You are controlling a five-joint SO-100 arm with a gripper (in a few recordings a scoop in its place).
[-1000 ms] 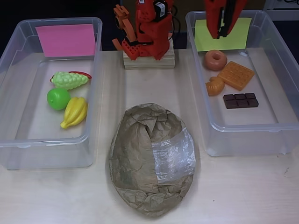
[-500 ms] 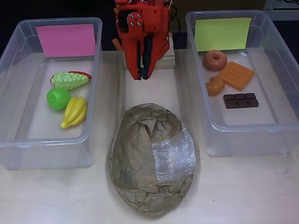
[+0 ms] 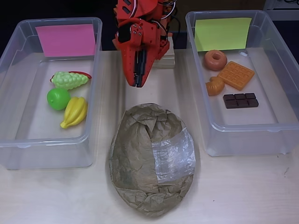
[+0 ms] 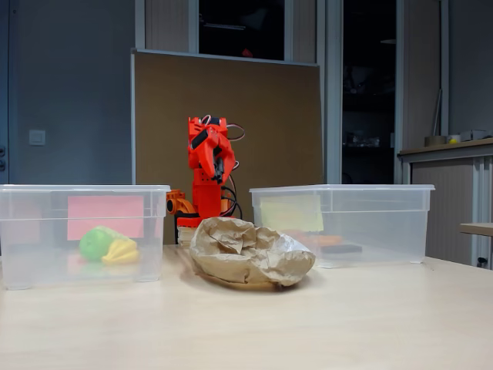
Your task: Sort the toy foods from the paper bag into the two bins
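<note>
Between the two tubs, the paper bag (image 3: 152, 158) sits flat on the bench (image 3: 243, 191), a crumpled brown oval with a clear plastic window patch on its right side in the overhead view. It looks open at the top, and I can see it's empty inside.

Left bin (image 3: 16, 93) has the pink sheet (image 3: 65, 39) at the back and holds the pale green grapes (image 3: 69, 80) with the red chili (image 3: 84, 73) poking out right behind them, then the green apple (image 3: 58, 98) and the yellow bananas (image 3: 74, 112) touching it. Right bin (image 3: 285, 84) has the yellow-green sheet (image 3: 223, 33) and holds the donut (image 3: 215, 59), the orange waffle (image 3: 236, 75), the croissant (image 3: 215, 86) just beside the waffle, and the chocolate bar (image 3: 240, 100) nearest the front.

Red gripper (image 3: 138, 83) is holding nothing, jaws pretty much pinched together with only a thin dark slit between them. It hangs over bare bench between the bins, just behind the bag and not touching it.

Arm (image 4: 209, 158) stands on its wooden base block (image 3: 161, 58) at the back, folded up tall in the fixed view, with the gripper tipped forward and down towards the bag.
</note>
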